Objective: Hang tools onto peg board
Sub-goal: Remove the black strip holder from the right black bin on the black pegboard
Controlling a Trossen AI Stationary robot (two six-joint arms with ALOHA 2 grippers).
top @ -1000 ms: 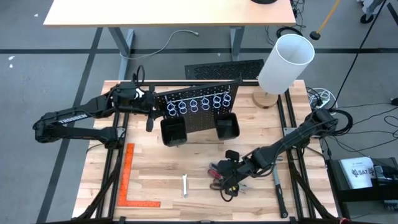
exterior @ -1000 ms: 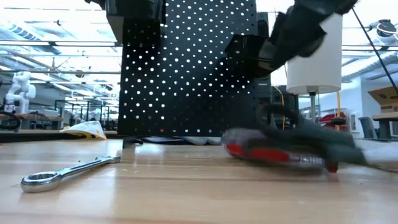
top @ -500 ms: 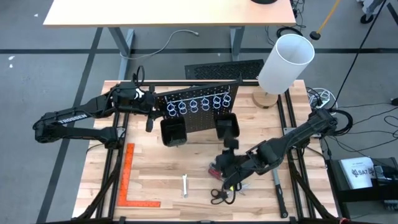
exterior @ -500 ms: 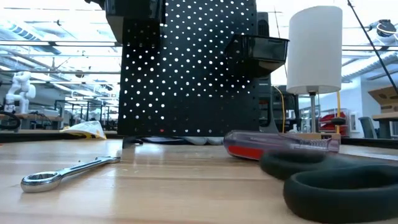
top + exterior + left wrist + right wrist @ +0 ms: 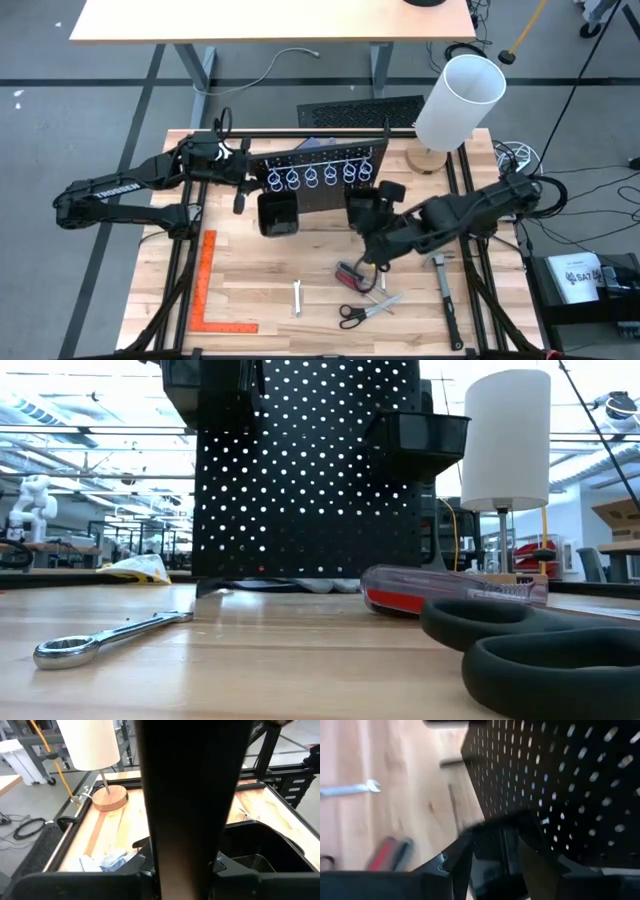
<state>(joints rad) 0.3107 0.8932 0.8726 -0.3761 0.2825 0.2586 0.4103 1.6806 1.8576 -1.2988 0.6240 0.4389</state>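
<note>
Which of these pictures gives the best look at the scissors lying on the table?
The high view: the scissors show whole on the wood, black handles and silver blades, lying loose near the red-handled screwdriver. The low view shows only the black handles, close up. The left wrist view does not show them; the right wrist view is too blurred to tell.

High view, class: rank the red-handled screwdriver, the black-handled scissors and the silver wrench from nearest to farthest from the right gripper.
1. Red-handled screwdriver, just in front of the right gripper.
2. Black-handled scissors, nearer the table's front edge.
3. Silver wrench, farther toward the left arm's side.
</note>
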